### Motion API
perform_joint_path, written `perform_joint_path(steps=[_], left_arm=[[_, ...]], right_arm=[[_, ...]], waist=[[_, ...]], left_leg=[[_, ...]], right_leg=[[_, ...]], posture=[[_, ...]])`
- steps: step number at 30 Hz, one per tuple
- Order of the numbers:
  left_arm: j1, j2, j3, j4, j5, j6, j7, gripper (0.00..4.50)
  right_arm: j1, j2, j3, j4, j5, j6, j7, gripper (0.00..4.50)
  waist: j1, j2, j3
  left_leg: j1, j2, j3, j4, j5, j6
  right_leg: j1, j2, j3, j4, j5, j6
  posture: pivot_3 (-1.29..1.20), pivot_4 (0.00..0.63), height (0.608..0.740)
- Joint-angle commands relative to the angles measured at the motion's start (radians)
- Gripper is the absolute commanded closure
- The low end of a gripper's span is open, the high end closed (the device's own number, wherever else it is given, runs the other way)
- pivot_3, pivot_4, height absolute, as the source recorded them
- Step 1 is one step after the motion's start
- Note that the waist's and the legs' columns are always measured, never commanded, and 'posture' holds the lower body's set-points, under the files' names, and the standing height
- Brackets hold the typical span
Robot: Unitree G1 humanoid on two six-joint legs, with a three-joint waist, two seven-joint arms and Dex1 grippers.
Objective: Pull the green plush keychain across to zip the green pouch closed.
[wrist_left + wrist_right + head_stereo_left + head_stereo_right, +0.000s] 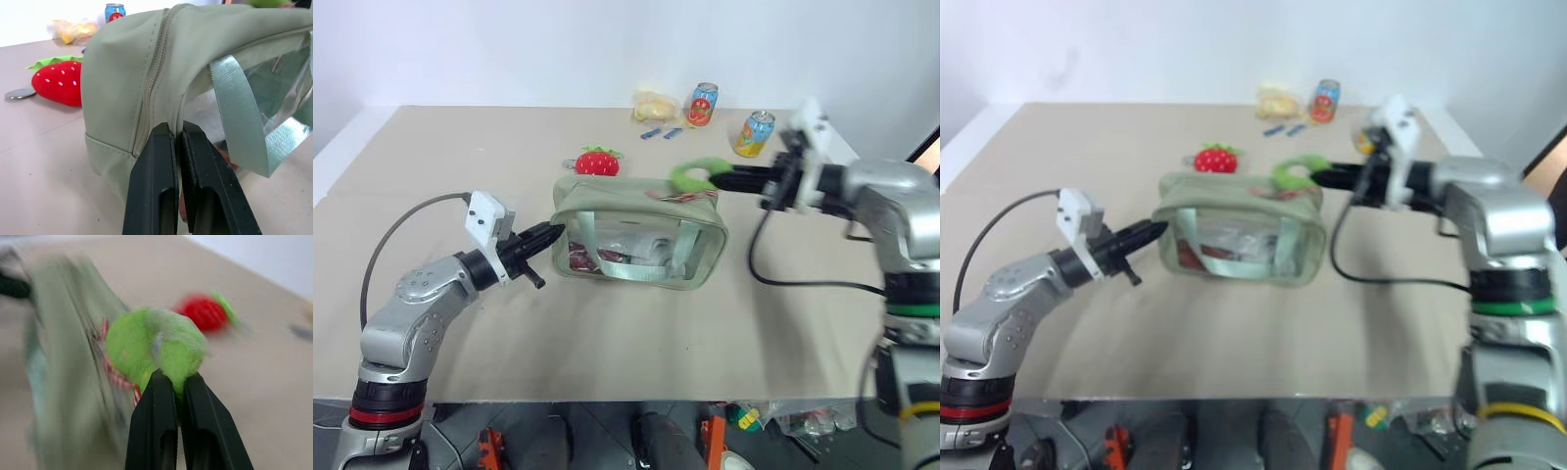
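One green pouch [636, 235], one green plush keychain [690, 174], one strawberry plush [597, 162], two cans [703, 103].

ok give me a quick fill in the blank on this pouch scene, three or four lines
1. The right claw is shut on the green plush ____.
2. The left claw pinches the fabric end of the green ____.
3. The red plush lying on the table behind the green pouch is shaped like a ____.
4. The two drink ____ stand at the far side of the table.

Missing words: keychain; pouch; strawberry; cans
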Motion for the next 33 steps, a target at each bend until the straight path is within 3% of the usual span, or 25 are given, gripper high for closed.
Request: perform_joint_path(steps=[1,4,8,14,22,29,33], left_arm=[[0.016,0.013,-0.003,-0.031,0.005,0.013,0.01,4.5],[0.017,0.026,-0.004,-0.025,0.013,0.012,0.005,4.5],[0.013,0.026,-0.01,-0.027,0.012,0.016,0.008,4.5],[-0.004,0.029,-0.019,-0.014,0.02,0.011,0.009,4.5],[-0.015,0.024,-0.02,-0.011,0.019,0.016,0.014,4.5],[-0.009,0.02,-0.024,-0.022,0.021,0.021,0.015,4.5],[-0.007,0.024,-0.034,-0.021,0.037,0.011,0.012,4.5]], right_arm=[[0.069,-0.099,-0.033,-0.055,-0.042,-0.032,0.01,4.47],[0.157,-0.164,-0.034,-0.095,-0.064,-0.014,-0.006,4.47],[0.189,-0.15,-0.03,-0.145,-0.057,0.001,-0.04,4.47],[0.251,-0.015,0.036,-0.208,-0.059,-0.001,-0.128,4.47],[0.341,0.134,0.154,-0.13,-0.201,-0.149,-0.245,4.47],[0.308,0.213,0.127,-0.041,-0.249,-0.271,-0.319,4.47],[0.281,0.232,0.073,-0.048,-0.192,-0.26,-0.315,4.47]], waist=[[-0.003,0.0,0.0],[-0.003,0.0,0.0],[-0.009,0.0,0.0],[-0.015,-0.002,-0.002],[-0.018,-0.002,-0.002],[-0.019,-0.002,-0.001],[-0.02,-0.002,-0.001]], left_leg=[[0.001,0.0,0.0,0.0,0.0,0.0],[0.004,0.0,0.0,0.0,0.001,0.001],[0.007,0.0,0.002,0.001,0.002,0.0],[0.008,0.0,0.002,0.001,0.004,-0.002],[0.008,-0.001,0.002,0.0,0.004,-0.002],[0.015,0.0,0.002,0.001,0.004,-0.002],[0.015,0.0,0.002,0.001,0.004,-0.002]], right_leg=[[0.0,0.0,0.0,0.0,0.0,0.0],[0.002,0.0,0.0,0.001,-0.001,-0.003],[0.004,0.0,0.002,0.001,0.0,-0.003],[0.006,0.0,0.003,0.001,0.001,-0.002],[0.006,0.0,0.004,0.001,0.001,-0.001],[0.012,0.001,0.004,0.001,0.001,-0.002],[0.013,0.001,0.004,0.001,0.001,-0.002]], posture=[[0.0,0.15,0.74],[0.0,0.15,0.74],[0.0,0.15,0.74],[0.0,0.15,0.74],[0.0,0.15,0.74],[0.0,0.15,0.74],[0.0,0.15,0.74]])
